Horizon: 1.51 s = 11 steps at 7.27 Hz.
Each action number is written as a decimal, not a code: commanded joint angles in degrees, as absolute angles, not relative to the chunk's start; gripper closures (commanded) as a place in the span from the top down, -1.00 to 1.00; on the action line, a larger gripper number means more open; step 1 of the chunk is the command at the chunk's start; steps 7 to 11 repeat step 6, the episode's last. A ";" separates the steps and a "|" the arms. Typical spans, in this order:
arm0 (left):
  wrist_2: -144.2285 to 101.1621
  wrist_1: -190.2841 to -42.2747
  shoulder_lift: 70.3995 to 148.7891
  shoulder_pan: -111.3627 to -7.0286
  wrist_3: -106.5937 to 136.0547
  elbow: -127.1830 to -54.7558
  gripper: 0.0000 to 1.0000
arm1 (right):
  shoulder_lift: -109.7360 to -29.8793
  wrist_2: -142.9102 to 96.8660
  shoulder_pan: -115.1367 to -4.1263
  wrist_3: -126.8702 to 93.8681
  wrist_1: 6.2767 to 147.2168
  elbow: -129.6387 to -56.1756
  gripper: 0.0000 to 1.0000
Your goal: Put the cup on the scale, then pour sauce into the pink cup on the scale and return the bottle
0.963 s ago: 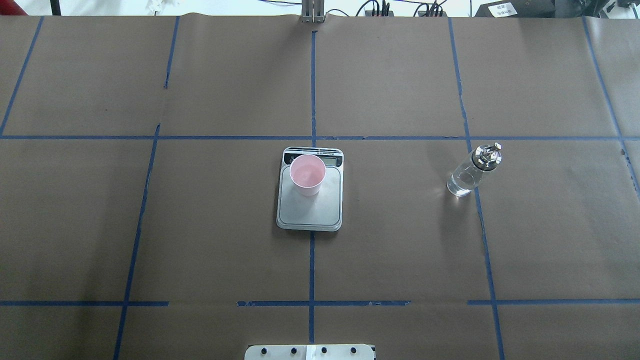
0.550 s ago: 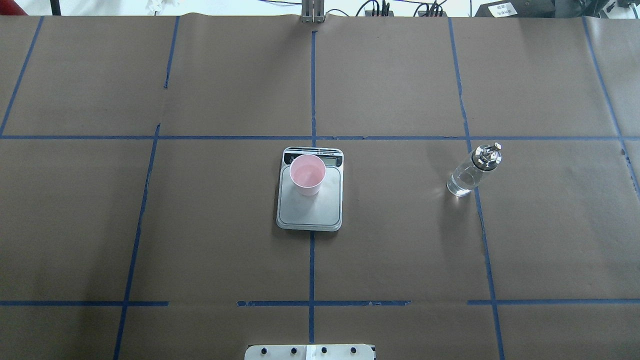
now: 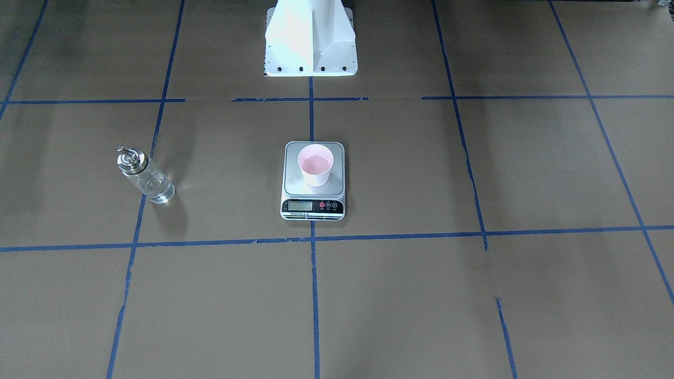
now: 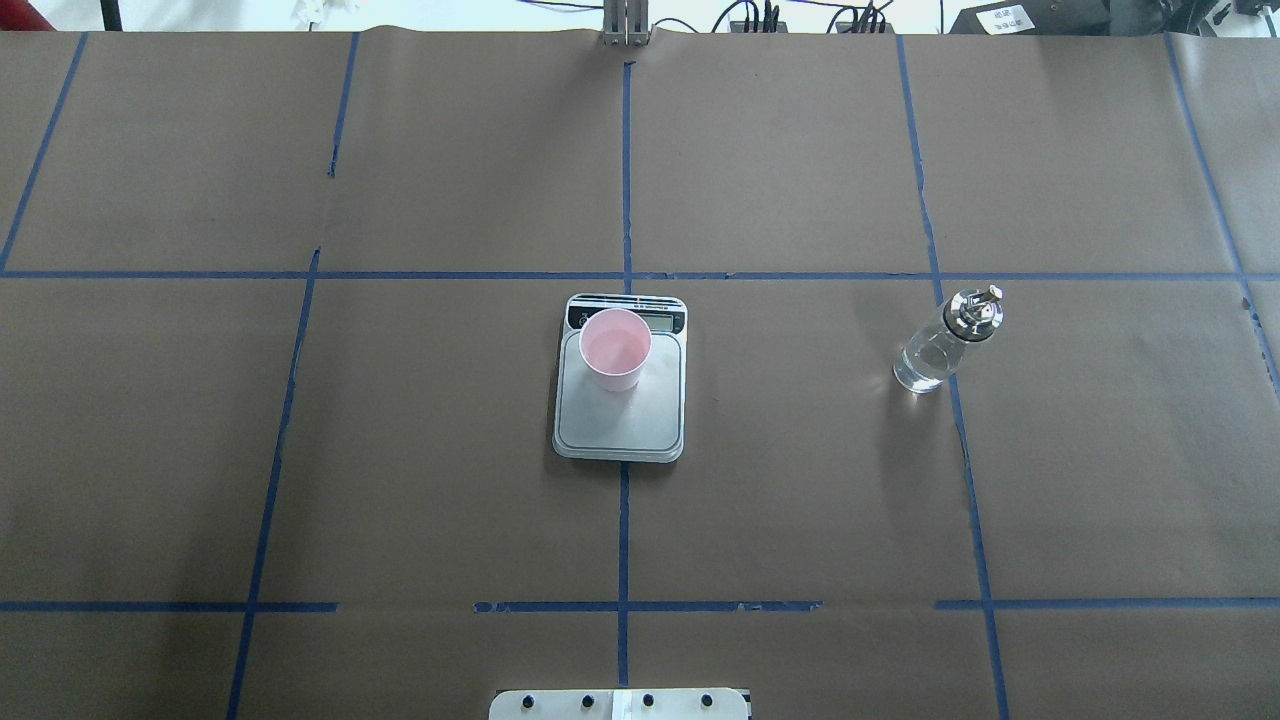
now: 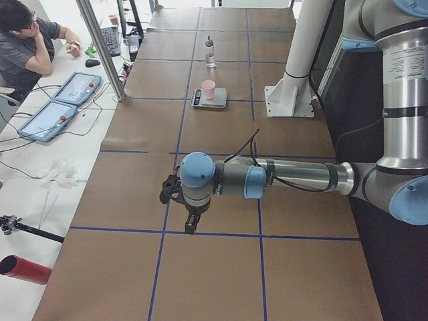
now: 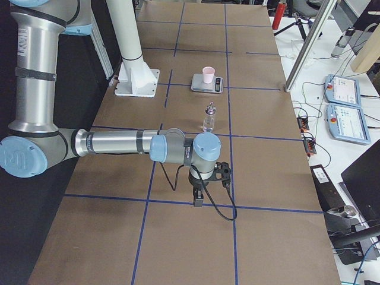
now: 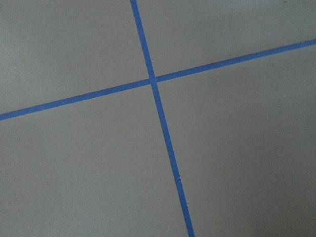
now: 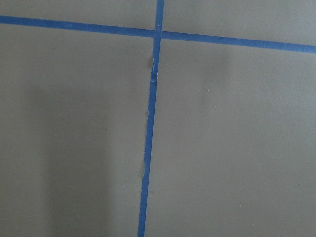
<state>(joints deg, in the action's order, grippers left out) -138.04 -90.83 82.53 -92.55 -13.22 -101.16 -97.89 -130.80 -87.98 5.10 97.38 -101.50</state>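
- Brown paper covers my table, ruled into squares by blue tape.
- My left arm lies low and level. Its forearm reaches out from the robot's side, and the wrist is bent so the left gripper points straight down over the paper at the table's left end, touching nothing.
- I cannot tell whether that claw is open or closed. Only the side camera shows it, and its wrist camera gives me bare paper and a tape crossing.
- My right arm holds the same pose at the right end, with the right gripper aimed down just above a tape line. I cannot tell this claw's state either.
- In the middle sits the scale, its display strip on the far side from the robot.
- On its plate the cup stands upright, toward the display end.
- To the right of the scale and well apart from it, the bottle stands upright on a tape line. The sauce inside is clear.
- At a desk beyond the far edge a person sits near two tablets.
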 commanded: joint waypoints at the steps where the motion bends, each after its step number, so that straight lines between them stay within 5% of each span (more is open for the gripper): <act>1: -137.90 -90.79 82.53 -92.55 -13.18 -102.21 1.00 | -97.91 -130.78 -87.98 5.18 97.38 -101.43 1.00; 11: -137.72 -90.79 82.09 -92.55 -13.18 -102.66 1.00 | -97.91 -130.78 -87.98 5.19 97.38 -101.43 1.00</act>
